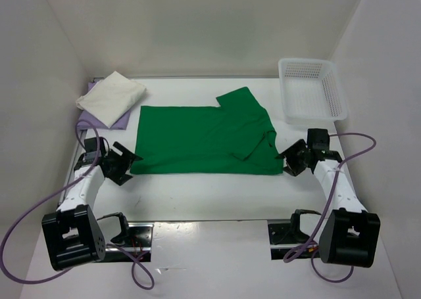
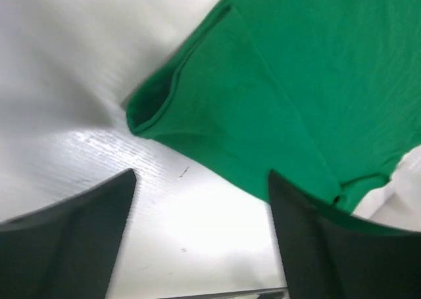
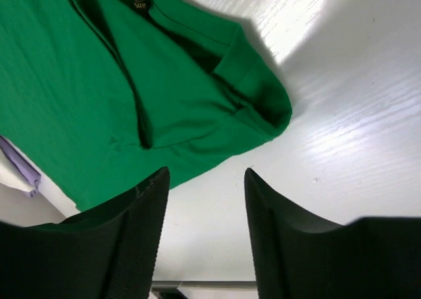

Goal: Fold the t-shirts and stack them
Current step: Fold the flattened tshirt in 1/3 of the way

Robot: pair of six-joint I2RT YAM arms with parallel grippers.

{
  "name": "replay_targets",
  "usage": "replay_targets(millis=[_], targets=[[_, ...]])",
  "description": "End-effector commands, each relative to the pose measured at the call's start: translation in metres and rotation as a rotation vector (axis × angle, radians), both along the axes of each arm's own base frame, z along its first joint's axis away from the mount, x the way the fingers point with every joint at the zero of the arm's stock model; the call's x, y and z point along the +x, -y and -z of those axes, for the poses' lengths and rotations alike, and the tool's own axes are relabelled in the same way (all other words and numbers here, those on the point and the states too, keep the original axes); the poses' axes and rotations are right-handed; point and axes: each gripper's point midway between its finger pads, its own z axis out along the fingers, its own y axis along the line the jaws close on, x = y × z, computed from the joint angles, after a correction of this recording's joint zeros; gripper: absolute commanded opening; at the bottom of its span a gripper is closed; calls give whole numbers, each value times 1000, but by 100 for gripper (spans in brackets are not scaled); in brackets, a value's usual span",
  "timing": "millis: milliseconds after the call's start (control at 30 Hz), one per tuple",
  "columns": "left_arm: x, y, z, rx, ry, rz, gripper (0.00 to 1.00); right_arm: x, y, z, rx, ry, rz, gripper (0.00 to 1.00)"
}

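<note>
The bright green t-shirt [image 1: 204, 138] lies spread flat mid-table, its right end folded over with a sleeve turned in. The cream-white t-shirt [image 1: 112, 96] lies folded on top of the lavender-purple t-shirt [image 1: 112, 120] at the back left. My left gripper [image 1: 127, 162] is open and empty above the table just off the green shirt's near left corner [image 2: 171, 108]; the jaws [image 2: 202, 175] frame bare table. My right gripper [image 1: 288, 158] is open and empty beside the shirt's near right corner [image 3: 256, 108]; its jaws [image 3: 206, 174] are also over bare table. The collar label [image 3: 139, 3] shows.
A white plastic lattice basket [image 1: 313, 92] stands at the back right. White walls close in the table at the back and both sides. The arm bases and purple cables [image 1: 138, 273] sit at the near edge. A bit of lavender cloth [image 3: 20, 166] shows past the green shirt.
</note>
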Motion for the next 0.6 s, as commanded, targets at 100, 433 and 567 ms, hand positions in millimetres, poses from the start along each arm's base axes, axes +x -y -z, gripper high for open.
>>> replay_targets(millis=[100, 433, 567], targets=[[14, -27, -37, 121, 32, -41, 99, 24, 2, -54, -59, 141, -92, 61], [56, 10, -69, 100, 289, 128, 18, 60, -70, -39, -17, 199, -358, 0], [61, 46, -52, 97, 283, 234, 12, 53, -120, -2, -7, 143, -497, 2]])
